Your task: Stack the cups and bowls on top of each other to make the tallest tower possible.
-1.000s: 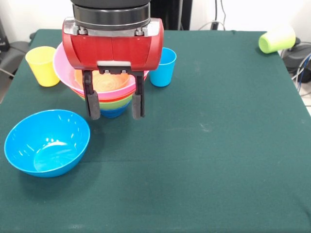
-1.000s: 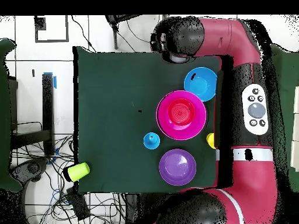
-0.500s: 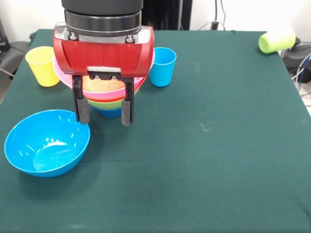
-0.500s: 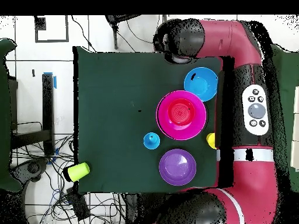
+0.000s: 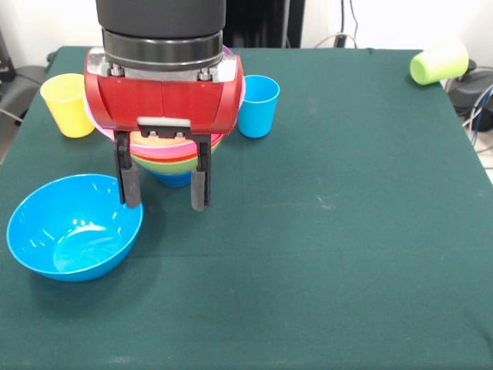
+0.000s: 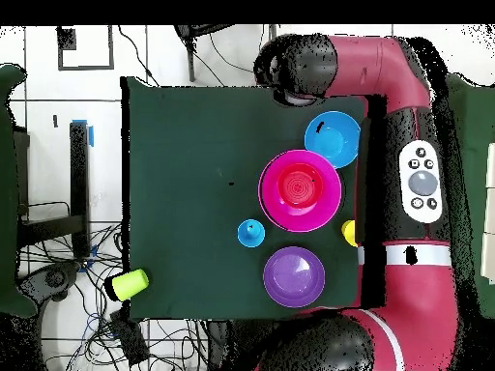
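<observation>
My gripper [image 5: 163, 193] hangs open and empty just in front of the tower [image 5: 176, 160]. The tower is a nested stack of pink, orange-red and lime green bowls on a small dark blue bowl, and its upper part is hidden behind the red gripper body. The left fingertip [image 5: 129, 189] in the front view is at the far rim of a loose light blue bowl [image 5: 73, 227]. A yellow cup [image 5: 68, 104] and a light blue cup [image 5: 256, 106] stand beside the tower. A lime green cup [image 5: 439, 62] lies on its side at the far right corner. From overhead the tower [image 6: 300, 190] shows pink.
A purple bowl [image 6: 294, 276] shows only in the overhead view, near the table's edge. That view also shows the light blue bowl [image 6: 333, 138], the light blue cup [image 6: 250, 232], the lime green cup [image 6: 129, 283] and cables on the floor. The green table [image 5: 347, 231] spreads to the right.
My gripper has moved a little to the left in the front view, toward the light blue bowl, staying open. The bowls and cups have not moved.
</observation>
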